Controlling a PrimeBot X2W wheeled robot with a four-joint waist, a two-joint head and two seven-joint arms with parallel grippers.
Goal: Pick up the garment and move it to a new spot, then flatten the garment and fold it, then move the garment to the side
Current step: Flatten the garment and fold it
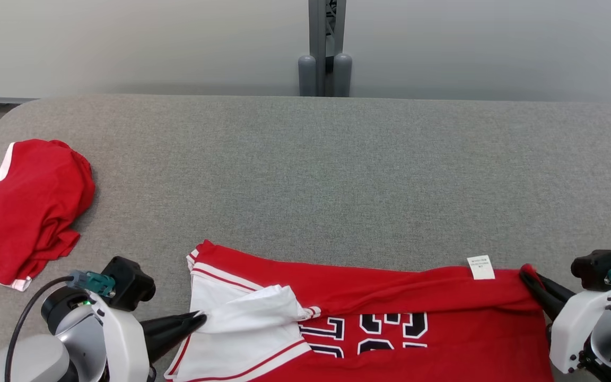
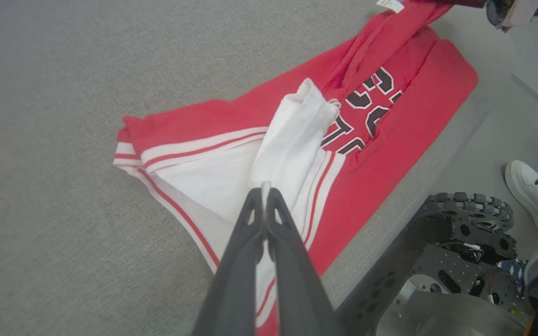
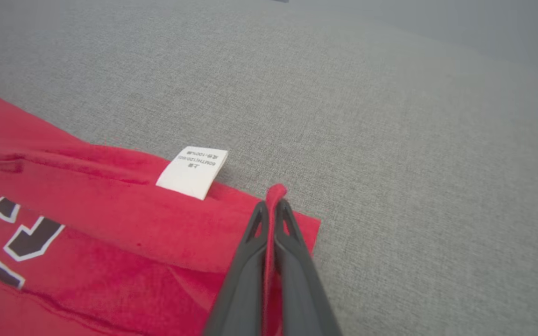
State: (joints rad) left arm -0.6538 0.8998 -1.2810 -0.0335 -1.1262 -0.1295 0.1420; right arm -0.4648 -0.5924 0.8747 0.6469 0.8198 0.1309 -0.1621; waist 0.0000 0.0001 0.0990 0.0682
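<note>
Both ends of a red garment (image 1: 390, 292) are pinched as it lies stretched along the near edge of the grey desk (image 1: 337, 170), from the centre to the right in the head view. The left pincer (image 1: 199, 318) is closed on a white fold (image 1: 252, 313) of the garment's striped left end, and a sliver of white cloth shows between its fingertips in the left wrist view. The right pincer (image 1: 524, 271) is closed on the red far-right corner, and a tuft of red fabric pokes out past its tips in the right wrist view. A white care label (image 1: 480, 267) sticks up from the upper edge just beside that corner. Black numerals (image 1: 385, 331) outlined in white run across the red front. A crumpled red cloth (image 1: 24, 207) with white trim sits well apart at the desk's left end. A grey post (image 1: 326, 48) stands behind the desk. A person's white shoe (image 2: 528, 196) rests on the floor beside the robot's wheeled base (image 2: 465, 233).
</note>
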